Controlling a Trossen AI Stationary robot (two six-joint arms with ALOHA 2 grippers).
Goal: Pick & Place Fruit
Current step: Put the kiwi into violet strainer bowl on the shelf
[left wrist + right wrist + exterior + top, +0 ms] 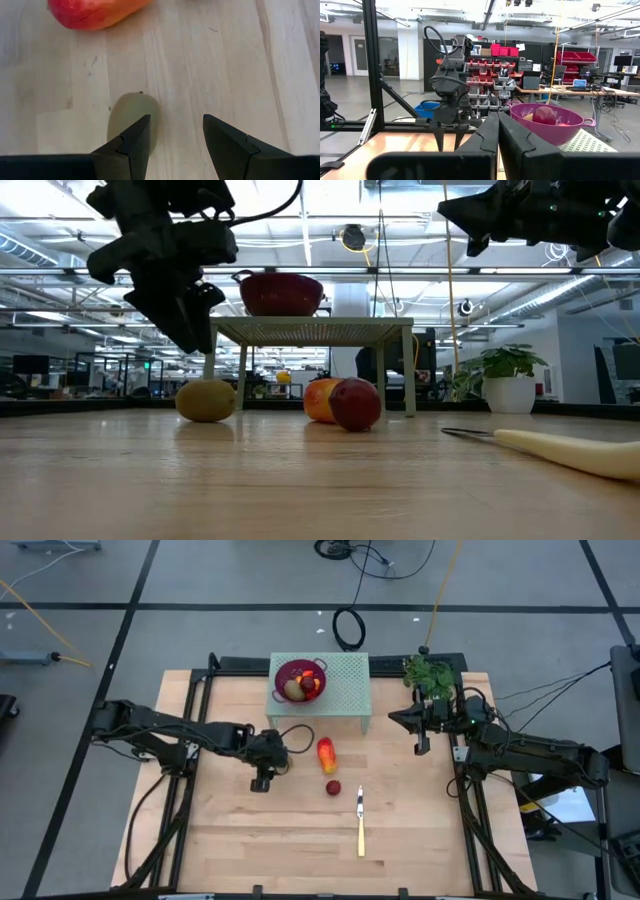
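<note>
— Two dark fingers (131, 145) of the left gripper (172, 142) stand parted with nothing between them. How do they sit against the fruit?

— They hang above the bench (240, 840), gripping nothing. The brown-green oval toy fruit (132, 117) lies on the wood partly under one finger rather than in the gap. From the low camera the same oval (205, 400) rests on the bench below the left gripper (185, 330).

— And further out from those fingers?

— Just beyond the oval lies the larger red-orange-yellow oblong toy fruit (326, 753), near the middle of the bench. Beside it, a little toward the front edge, sits a dark red ball (333, 787). From the low camera the ball (355, 403) and the oblong (320, 400) overlap; I cannot tell whether they touch.

— The knife?

— A yellow-handled knife (360, 825) lies between the ball and the front edge, apart from the fruit.

— What about the back edge?

— A pale green perforated stand (345, 680) carries a purple colander bowl (299, 679), with a brown-green oval and red-orange pieces inside.

— The other arm?

— The right gripper (418, 720) waits in the air near the right edge, fingers (517, 145) pressed together on nothing, beside a green potted plant (428, 673) at the back right corner.
</note>
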